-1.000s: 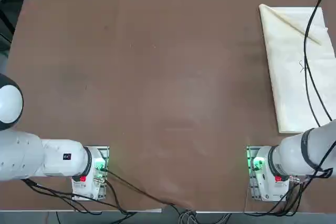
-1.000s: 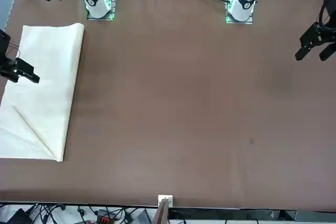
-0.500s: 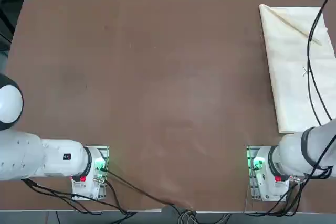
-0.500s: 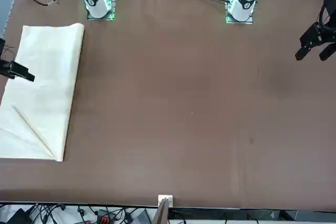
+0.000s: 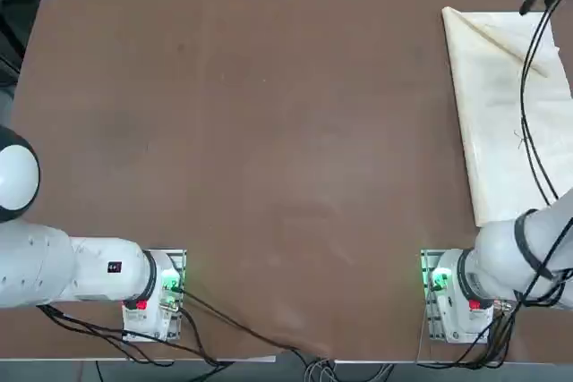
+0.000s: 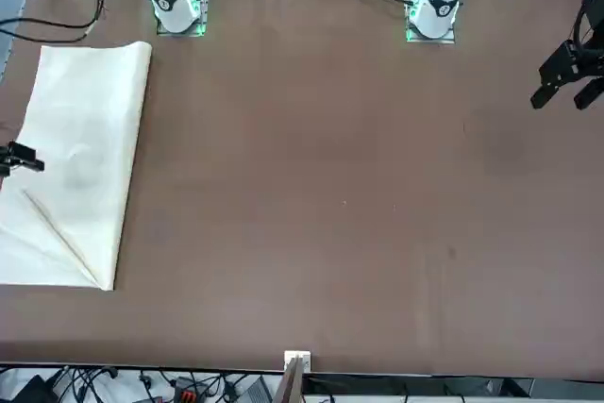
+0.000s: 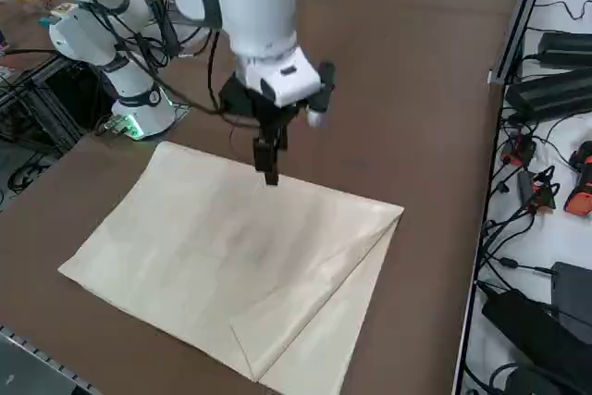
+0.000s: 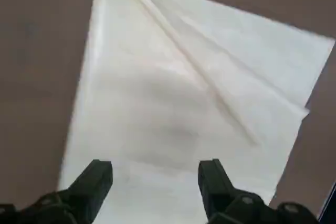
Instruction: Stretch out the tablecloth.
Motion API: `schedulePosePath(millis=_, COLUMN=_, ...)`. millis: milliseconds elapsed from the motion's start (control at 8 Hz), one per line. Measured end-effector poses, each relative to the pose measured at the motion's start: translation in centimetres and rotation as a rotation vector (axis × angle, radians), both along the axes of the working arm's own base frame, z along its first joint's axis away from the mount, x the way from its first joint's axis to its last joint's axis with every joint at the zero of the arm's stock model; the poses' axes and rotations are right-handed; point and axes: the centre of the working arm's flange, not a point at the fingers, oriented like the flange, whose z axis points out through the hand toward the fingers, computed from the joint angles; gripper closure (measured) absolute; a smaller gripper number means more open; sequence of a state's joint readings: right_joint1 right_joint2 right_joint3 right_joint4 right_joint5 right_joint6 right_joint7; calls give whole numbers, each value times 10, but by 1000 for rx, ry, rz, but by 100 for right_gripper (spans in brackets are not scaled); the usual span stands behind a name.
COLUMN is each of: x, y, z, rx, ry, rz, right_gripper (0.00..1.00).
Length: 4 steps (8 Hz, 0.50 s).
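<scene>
The tablecloth is a cream-white sheet lying folded flat at the table's right edge, with one far corner turned over in a diagonal crease. It also shows in the front view as the tablecloth at the left edge. My right gripper hangs open well above the cloth and touches nothing. In the wrist view, the gripper has nothing between its dark fingertips, and the tablecloth lies far below. In the front view only a dark tip of the gripper shows.
The brown tabletop stretches left of the cloth. The right arm's black cable hangs over the cloth in the top view. The parked left gripper sits at the opposite table edge. Power bricks and cables lie beyond the far edge.
My right gripper has travelled over the cloth toward the table's right edge, staying open. The cloth has not moved.
</scene>
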<state>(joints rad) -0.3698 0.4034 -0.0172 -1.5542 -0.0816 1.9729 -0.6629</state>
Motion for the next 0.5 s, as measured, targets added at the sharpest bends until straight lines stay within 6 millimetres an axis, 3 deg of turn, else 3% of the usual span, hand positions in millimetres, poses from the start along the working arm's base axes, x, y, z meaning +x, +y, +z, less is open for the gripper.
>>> schedulePosePath(millis=250, x=-10, y=-77, z=-58, rx=-56, ry=-79, rz=219, right_gripper=0)
schedulePosePath(millis=500, x=-14, y=-116, z=-98, rx=-122, ry=-129, rz=427, right_gripper=0)
